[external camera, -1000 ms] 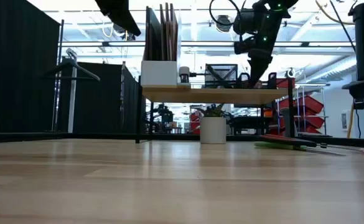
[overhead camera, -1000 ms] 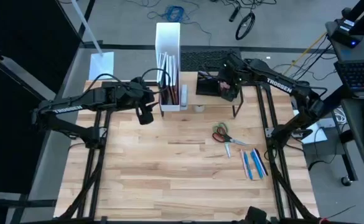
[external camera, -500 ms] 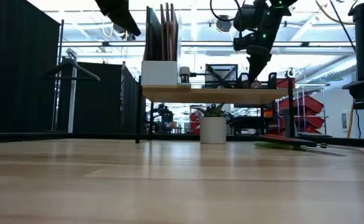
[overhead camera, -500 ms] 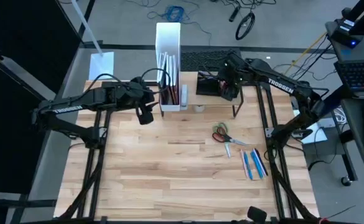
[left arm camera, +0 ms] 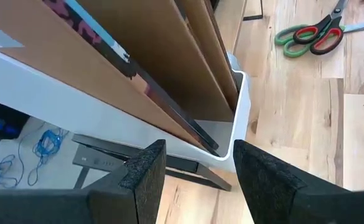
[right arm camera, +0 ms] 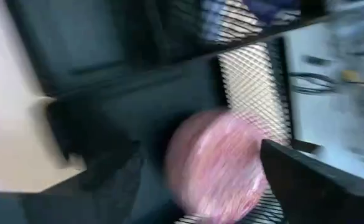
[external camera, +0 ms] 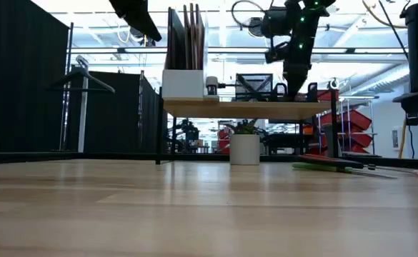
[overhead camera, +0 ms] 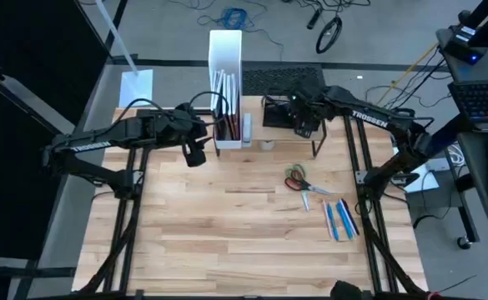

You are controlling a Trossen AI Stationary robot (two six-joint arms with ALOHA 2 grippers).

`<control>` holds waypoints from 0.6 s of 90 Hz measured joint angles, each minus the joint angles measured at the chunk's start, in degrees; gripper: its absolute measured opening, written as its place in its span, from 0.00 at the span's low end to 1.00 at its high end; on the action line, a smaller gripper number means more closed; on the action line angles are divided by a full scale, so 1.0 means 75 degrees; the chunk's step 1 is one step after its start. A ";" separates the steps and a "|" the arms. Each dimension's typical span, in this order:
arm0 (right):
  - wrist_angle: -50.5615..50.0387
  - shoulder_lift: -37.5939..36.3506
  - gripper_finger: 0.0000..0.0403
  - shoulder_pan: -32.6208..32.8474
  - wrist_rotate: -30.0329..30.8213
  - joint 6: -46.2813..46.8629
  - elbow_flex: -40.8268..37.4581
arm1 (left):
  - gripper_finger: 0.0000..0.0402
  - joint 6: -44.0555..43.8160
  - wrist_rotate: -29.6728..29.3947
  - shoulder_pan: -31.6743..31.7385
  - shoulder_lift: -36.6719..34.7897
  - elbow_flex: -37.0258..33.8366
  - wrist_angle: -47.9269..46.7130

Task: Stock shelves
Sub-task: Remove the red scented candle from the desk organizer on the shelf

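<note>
Standing at the table's far edge, the shelf riser (external camera: 241,108) already carries a white file box (overhead camera: 225,58) with folders, a black mesh organizer (external camera: 254,86) and a small stapler (external camera: 211,86). Above the organizer hangs the right gripper (overhead camera: 304,127); whether it is open, I cannot tell. A pink round thing (right arm camera: 216,165) lies inside. The left gripper (left arm camera: 194,171), spread and empty, waits beside the file box. Scissors (overhead camera: 296,179) and pens (overhead camera: 341,218) remain unstocked, nearer than the riser.
</note>
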 joint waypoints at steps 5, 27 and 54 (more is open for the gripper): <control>0.0020 -0.0009 0.82 0.0114 0.0373 0.0013 0.0007 | 0.44 -0.0003 0.0074 0.0000 0.0000 0.0000 0.0000; -0.0193 -0.0037 0.89 0.0174 -0.0022 0.0004 0.0023 | 0.44 -0.0003 0.0117 0.0000 0.0000 -0.0001 0.0000; -0.0164 -0.0239 0.89 0.0168 -0.0180 -0.0010 0.0046 | 0.44 -0.0003 0.0115 0.0000 0.0000 -0.0001 0.0000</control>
